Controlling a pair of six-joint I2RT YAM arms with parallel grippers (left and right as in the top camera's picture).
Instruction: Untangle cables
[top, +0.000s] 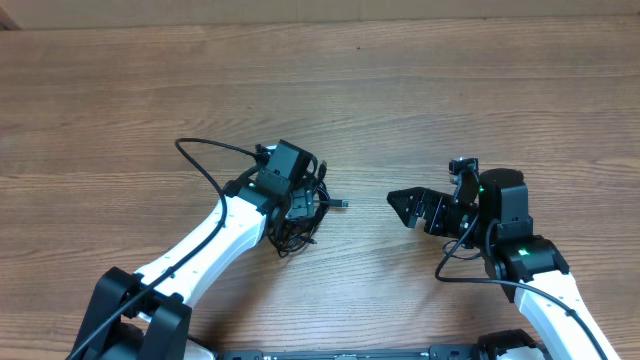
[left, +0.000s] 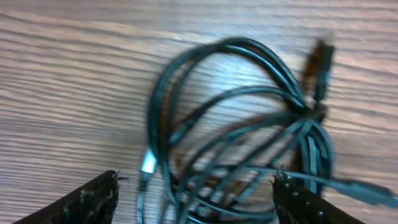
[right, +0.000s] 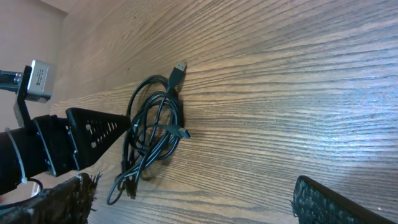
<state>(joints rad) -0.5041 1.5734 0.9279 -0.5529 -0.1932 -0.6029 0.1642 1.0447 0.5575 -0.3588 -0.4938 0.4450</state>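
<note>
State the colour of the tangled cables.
The cables are black; the right wrist view shows it best.

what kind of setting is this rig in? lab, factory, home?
Probably a robotics lab bench: a wood-grain table, a left arm and right arm based at its near edge, and one tangle of black cables as the only workpiece. Little of the room shows.

One tangled bundle of cables (top: 295, 235), one left claw (left: 199, 205), one right claw (top: 408, 206), one wooden table (top: 400, 80).

Seemingly a robotics lab: two white robot arms (top: 205, 240) at a wood-grain table (top: 100, 100).
</note>
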